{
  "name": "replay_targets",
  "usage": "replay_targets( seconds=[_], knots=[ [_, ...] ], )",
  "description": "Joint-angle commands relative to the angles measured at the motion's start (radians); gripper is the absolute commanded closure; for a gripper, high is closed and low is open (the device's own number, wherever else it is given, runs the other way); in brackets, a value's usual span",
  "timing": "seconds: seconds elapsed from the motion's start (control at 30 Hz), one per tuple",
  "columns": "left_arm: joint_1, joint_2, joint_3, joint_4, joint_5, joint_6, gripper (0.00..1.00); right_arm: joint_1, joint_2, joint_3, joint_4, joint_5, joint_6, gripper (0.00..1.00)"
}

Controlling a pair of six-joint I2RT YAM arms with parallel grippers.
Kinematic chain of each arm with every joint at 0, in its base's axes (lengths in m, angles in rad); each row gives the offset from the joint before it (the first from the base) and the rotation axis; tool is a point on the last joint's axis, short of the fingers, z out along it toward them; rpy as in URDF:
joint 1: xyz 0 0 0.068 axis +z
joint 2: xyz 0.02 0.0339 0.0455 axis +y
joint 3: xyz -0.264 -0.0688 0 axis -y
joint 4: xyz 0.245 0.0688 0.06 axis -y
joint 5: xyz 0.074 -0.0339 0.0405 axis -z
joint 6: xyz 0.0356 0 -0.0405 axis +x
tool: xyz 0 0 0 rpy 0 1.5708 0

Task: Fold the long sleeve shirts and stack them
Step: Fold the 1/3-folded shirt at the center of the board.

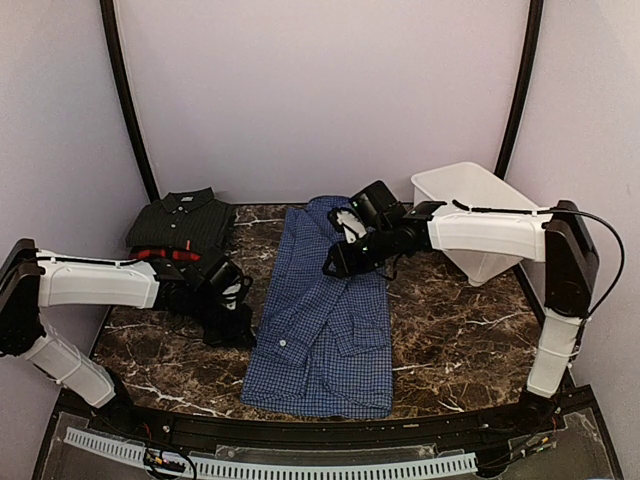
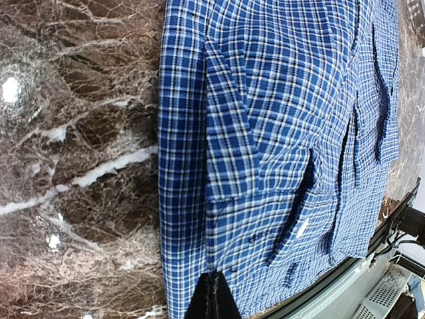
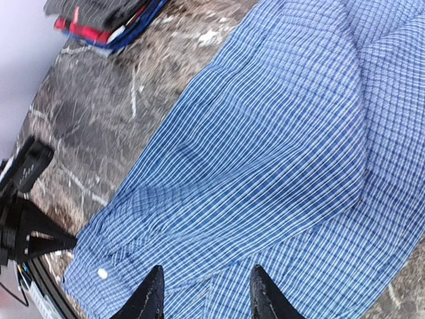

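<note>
blue shirt (image 1: 325, 310) lies lengthwise on the middle of the table (image 1: 450, 330), sides and sleeves turned in to form a long strip; its near end reaches almost to the table's near edge, its far end sits slightly rumpled under the right arm; cloth otherwise flat with a few creases. dark shirt (image 1: 185, 218) lies folded, collar up, at the far left corner, on top of the red shirt (image 1: 160, 254), of which only an edge shows. basket (image 1: 480, 260) stands tilted at the far right, apart from the shirts. left gripper (image 1: 235, 332) low beside the blue shirt's left edge; jaws closed tip to tip; the wrist view shows the tip over the cloth edge, and whether any cloth is pinched cannot be told. right gripper (image 3: 206, 269) above the shirt's far part; fingers (image 3: 154, 292) parted, cloth visible between them, nothing held.
</note>
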Motion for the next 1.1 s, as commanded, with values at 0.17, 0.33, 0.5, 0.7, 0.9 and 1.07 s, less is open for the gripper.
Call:
replay_targets(
  seconds=[0.17,0.33,0.5,0.7,0.9,1.07],
  knots=[
    [-0.021,-0.002,-0.006,-0.043,-0.011,-0.002,1.0,-0.052,0.152,0.099,0.141,-0.042,0.056,0.6],
    [-0.038,0.031,0.017,-0.062,-0.013,0.002,0.92,-0.103,0.197,0.074,0.196,-0.061,0.091,0.63],
    [-0.039,0.021,0.055,-0.121,-0.088,0.004,0.78,-0.165,0.215,0.002,0.239,-0.08,0.11,0.64],
    [-0.036,0.004,0.191,-0.168,-0.208,0.047,0.63,-0.217,0.199,-0.073,0.27,-0.11,0.119,0.64],
    [0.009,0.189,0.441,-0.113,-0.254,0.19,0.61,-0.226,0.181,-0.08,0.288,-0.118,0.13,0.61],
    [0.095,0.399,0.62,-0.011,-0.256,0.272,0.63,-0.242,0.17,-0.108,0.331,-0.134,0.16,0.57]
  ],
)
